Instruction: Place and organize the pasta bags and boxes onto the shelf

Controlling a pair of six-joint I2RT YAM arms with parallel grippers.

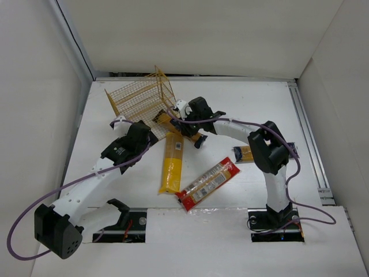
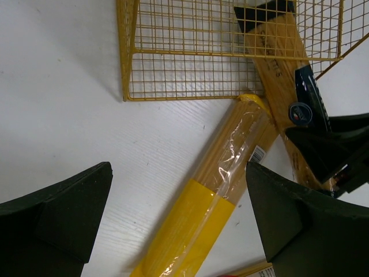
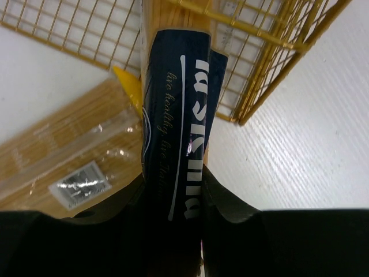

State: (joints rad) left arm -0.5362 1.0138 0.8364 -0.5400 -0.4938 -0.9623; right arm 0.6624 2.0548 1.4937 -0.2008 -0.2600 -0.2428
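Shelf (image 1: 141, 98) taking its first, I reckon: right gripper (image 3: 176, 193) clamps blue pack (image 3: 179, 127), left gripper (image 2: 179, 190) gapes wide; yellow bag (image 1: 171, 164), red bag (image 1: 209, 183), orange pack (image 1: 243, 153) wait

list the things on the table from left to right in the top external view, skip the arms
wire rack → plain yellow bag → red-edged clear bag → orange-yellow pack; the blue-labelled pack in the right tool overlaps rack and yellow bag, so left out
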